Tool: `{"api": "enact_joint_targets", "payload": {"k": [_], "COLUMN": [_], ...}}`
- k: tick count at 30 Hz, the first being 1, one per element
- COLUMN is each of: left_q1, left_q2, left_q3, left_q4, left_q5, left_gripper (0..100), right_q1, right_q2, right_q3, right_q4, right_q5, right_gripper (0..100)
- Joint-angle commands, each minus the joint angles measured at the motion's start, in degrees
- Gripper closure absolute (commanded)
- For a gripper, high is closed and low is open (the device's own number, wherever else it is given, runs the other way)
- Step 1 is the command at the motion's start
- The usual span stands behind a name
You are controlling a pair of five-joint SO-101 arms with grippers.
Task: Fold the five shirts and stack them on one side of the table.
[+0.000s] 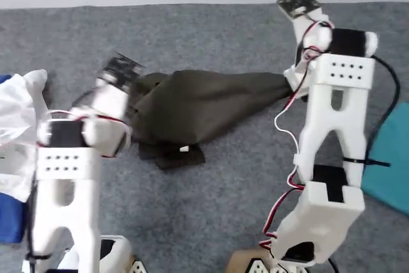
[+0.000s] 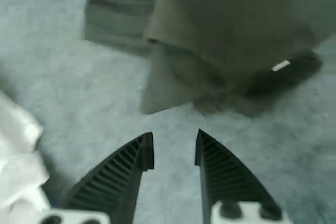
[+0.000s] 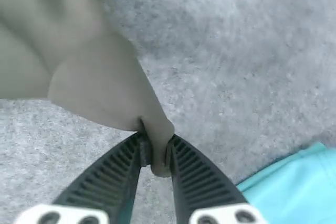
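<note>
**Right gripper pinches the olive shirt's edge**

The olive shirt (image 1: 204,107) lies bunched in the middle of the grey table (image 1: 223,222). The right gripper (image 3: 156,150) has a fold of its edge clamped tight between the jaws, at the end nearer the teal shirt (image 1: 391,158). The left gripper (image 2: 174,141) hangs over bare table just beside the shirt's other end, jaws a narrow gap apart and gripping nothing. By the left arm, a white shirt (image 1: 19,113) sits crumpled on a blue cloth (image 1: 9,225).
</note>
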Motion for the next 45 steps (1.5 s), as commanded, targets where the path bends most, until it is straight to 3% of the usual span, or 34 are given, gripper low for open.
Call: {"api": "enact_joint_targets", "payload": {"k": [1, 5, 14, 24, 31, 37, 45], "left_q1": [7.30, 11.52, 11.52, 5.98, 5.71, 3.78, 0.35], "left_q2": [-0.09, 7.38, 30.07, 42.90, 48.97, 45.71, 26.11], "left_q3": [2.59, 2.51, -6.55, -17.01, -19.56, -24.04, -40.22], "left_q4": [-3.87, -4.84, -7.12, -7.38, -7.38, -1.32, 11.60], "left_q5": [0.62, 0.35, -1.76, -4.22, -4.22, -4.04, -3.87], "left_gripper": [86, 86, 81, 82, 94, 99, 99], "right_q1": [1.10, 0.84, 1.10, 1.27, 1.54, 5.05, 7.60], "right_q2": [-3.82, -3.47, -3.38, -3.91, -4.00, -6.73, -17.01], "right_q3": [-0.79, -0.79, -0.70, 4.57, 4.48, 2.90, 1.58], "right_q4": [2.51, 2.51, 2.51, 2.51, 2.42, 2.15, 2.15], "right_q5": [0.70, 0.70, 1.14, 2.02, 3.52, 3.60, 7.03], "right_gripper": [98.5, 98.5, 98.5, 98.5, 98.5, 98.5, 98.5]}}
